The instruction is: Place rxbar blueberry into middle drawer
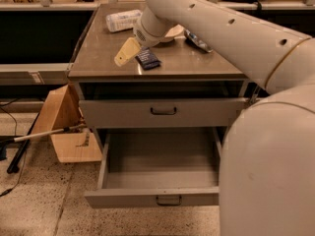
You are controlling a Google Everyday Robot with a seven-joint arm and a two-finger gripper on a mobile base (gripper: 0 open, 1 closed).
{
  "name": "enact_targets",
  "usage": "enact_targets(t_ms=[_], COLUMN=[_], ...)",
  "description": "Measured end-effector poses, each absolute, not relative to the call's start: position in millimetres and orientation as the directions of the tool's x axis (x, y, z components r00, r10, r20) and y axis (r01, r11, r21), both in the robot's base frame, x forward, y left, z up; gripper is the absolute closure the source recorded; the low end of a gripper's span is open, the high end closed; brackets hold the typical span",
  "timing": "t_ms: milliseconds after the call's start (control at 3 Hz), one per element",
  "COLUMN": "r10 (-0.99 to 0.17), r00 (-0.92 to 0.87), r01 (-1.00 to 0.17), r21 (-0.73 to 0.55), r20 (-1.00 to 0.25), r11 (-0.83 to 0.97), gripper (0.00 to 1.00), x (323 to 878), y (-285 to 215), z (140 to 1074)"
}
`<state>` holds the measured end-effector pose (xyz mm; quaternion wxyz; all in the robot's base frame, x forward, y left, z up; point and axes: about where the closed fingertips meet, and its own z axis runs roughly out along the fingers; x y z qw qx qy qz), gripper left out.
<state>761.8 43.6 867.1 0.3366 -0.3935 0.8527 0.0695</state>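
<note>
Hand (129,52) just beside rxbar blueberry (147,59), partly hidden; open or closed, cannot tell.

- Thick off-white arm (221,28), a smooth rounded shell
- Small dark round holes dot its length
- Thin tan seam rings one joint
- Pale-yellow gripper (126,52), low over the cabinet top (98,58)

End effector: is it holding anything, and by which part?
Seemingly nothing: the end effector is beside the rxbar blueberry, which lies flat on the cabinet top.
</note>
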Motion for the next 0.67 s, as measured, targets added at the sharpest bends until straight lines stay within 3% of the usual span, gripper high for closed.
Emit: enact_targets(t_ms=[667], r10=[-0.668], r00=[-0.546], r01=[-0.651], r21=[-0.246], r20=[-0.506], r11=[0.718], gripper=[0.0], x=[786], y=[22], z=[839])
